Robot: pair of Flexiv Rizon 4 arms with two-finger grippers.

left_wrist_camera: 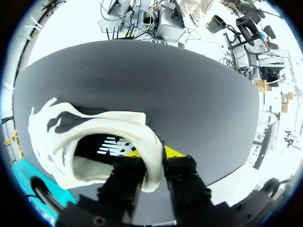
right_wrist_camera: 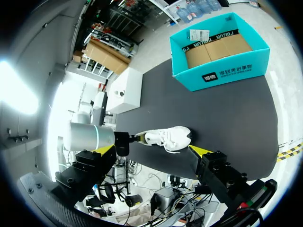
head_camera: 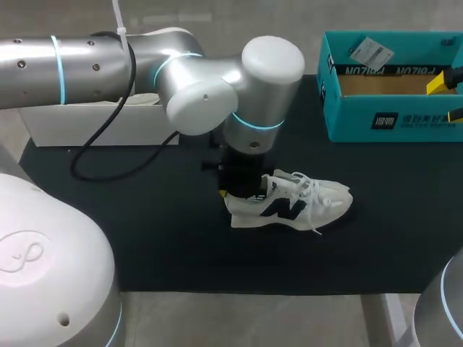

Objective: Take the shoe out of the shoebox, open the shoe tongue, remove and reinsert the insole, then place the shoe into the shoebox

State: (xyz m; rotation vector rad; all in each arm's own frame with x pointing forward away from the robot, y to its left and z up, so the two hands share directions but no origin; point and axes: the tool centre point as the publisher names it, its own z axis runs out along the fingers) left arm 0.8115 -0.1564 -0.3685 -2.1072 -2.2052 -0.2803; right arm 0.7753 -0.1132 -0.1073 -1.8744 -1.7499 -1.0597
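Shoe [head_camera: 293, 202] is already out of the shoebox [head_camera: 391, 119]; it rests on its sole on the black mat [head_camera: 145, 246], well apart from the shoebox's front wall, toe end nearer the shoebox than the heel.

The left gripper [left_wrist_camera: 152, 153] is clamped on the heel collar, 1 finger inside the opening and 1 outside, at the end of the shoe farthest from the shoebox. The right gripper [right_wrist_camera: 152, 150] hangs over the shoebox's outer end with its 2 fingers spread wide, holding nothing.

I judge the tongue to be the step in hand. The heel clamp should be firm and press the sole lightly onto the mat, so the shoe cannot tip or slide toward the shoebox. The right gripper should come down from the shoebox side onto the tongue's top edge, not the laces. It should pinch that edge alone, then draw it up and toward the toe in a slow arc. The laces look loose and trail off the side of the shoe, so a finger could snag them. A pull that is too hard could lift the toe or twist the soft collar out of the left grip.

The mat looks dark, flat and matte, likely with fair grip under a rubber sole. A white box [head_camera: 87, 123] stands at the mat's edge, farther from the shoebox than the shoe. With shoe and shoebox well apart, the right arm should have room to descend.
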